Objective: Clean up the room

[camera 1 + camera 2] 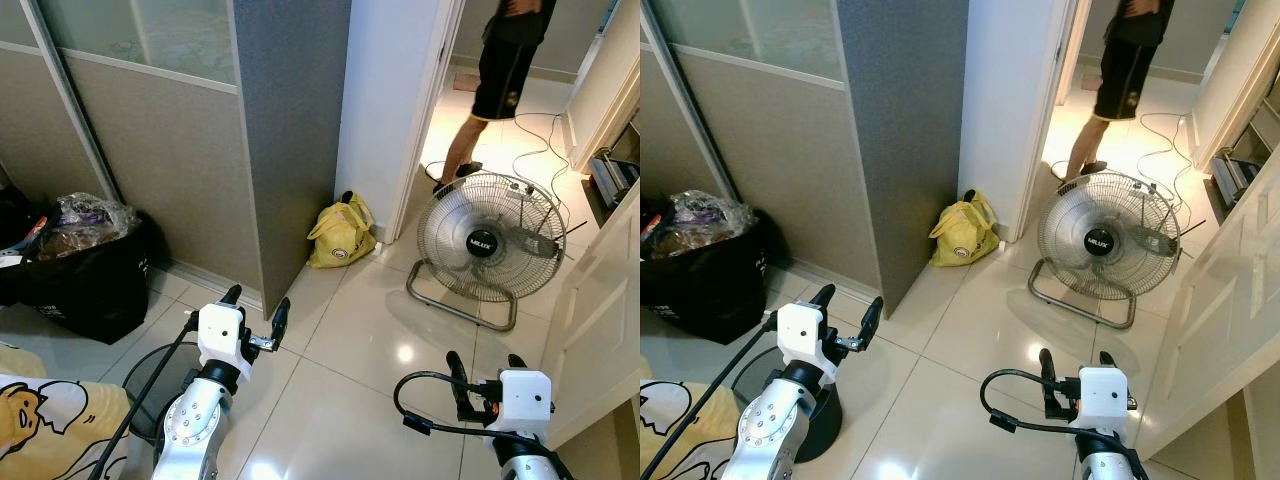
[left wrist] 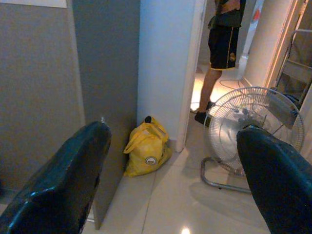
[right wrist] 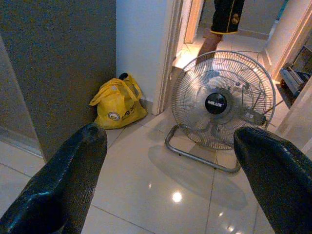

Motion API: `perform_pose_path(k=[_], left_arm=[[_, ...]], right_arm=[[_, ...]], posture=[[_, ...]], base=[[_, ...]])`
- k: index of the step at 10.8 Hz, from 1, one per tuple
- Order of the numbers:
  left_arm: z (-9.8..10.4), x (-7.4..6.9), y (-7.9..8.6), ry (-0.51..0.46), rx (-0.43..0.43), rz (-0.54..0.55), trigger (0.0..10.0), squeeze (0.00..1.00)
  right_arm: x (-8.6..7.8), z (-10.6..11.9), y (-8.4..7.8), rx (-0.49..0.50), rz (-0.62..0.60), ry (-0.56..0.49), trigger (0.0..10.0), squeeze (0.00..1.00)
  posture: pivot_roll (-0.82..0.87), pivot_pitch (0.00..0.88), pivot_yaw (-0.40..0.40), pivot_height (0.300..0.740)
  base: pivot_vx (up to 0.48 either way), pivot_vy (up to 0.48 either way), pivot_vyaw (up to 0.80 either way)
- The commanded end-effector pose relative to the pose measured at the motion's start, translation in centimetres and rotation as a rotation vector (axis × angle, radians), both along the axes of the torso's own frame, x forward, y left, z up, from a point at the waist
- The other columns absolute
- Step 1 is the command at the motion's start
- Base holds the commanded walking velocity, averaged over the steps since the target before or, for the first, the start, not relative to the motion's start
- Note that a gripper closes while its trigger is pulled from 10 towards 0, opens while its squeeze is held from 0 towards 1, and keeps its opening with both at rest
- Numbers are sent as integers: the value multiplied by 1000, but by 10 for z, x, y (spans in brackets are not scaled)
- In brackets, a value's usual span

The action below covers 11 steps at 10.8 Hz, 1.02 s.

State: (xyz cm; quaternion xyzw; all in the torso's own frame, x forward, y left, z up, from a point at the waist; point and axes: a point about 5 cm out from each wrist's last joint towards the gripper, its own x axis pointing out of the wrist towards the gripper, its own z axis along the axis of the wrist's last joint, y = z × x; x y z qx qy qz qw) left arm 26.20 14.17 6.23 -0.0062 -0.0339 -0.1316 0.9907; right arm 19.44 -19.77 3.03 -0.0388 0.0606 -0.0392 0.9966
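A yellow bag (image 1: 341, 235) sits on the tiled floor against the white wall corner, beside the grey cabinet side (image 1: 290, 140). My left gripper (image 1: 256, 307) is held up over the floor, open and empty, well short of the bag. My right gripper (image 1: 485, 371) is lower at the right, open and empty too. The bag (image 2: 146, 147) lies ahead between the left wrist's fingers (image 2: 63, 185). It also appears in the right wrist view (image 3: 117, 104), left of the fan.
A metal floor fan (image 1: 490, 240) stands in the doorway. A person (image 1: 497, 85) in black shorts stands beyond it, with cables on the floor. A full black rubbish bag (image 1: 85, 270) sits at left. A white door (image 1: 600, 310) stands at right. A yellow cartoon cloth (image 1: 45, 425) lies at bottom left.
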Motion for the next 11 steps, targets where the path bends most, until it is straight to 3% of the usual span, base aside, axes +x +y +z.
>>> perform_pose_path(k=[1,5,6,8,9,10,11], left_arm=[[23,60,-32,206,-103,143,10000,0],[26,62,-32,197,-98,128,10000,0],[37,66,-43,150,-110,21,10000,0],[46,67,-39,81,-144,60,10000,0],[55,70,-32,49,-156,109,10000,0],[55,65,-21,37,-100,139,10000,0],[43,53,-19,59,-4,101,10000,0]], right_arm=[[74,10,42,150,106,77,10000,0],[74,10,41,146,105,78,10000,0],[73,29,25,147,31,-45,10000,0],[72,35,29,130,14,-104,10000,0],[73,44,21,115,-49,-170,10000,0],[62,45,13,93,-71,-181,10000,0],[42,26,8,54,-54,-95,10000,0]], posture=[[64,0,-130,740],[59,0,-123,740],[36,0,-119,740],[42,0,-119,740],[47,0,-131,740],[50,0,-137,740],[60,0,-155,740]], base=[[0,0,0],[0,0,0],[0,0,0],[0,0,0],[0,0,0],[0,0,0],[0,0,0]])
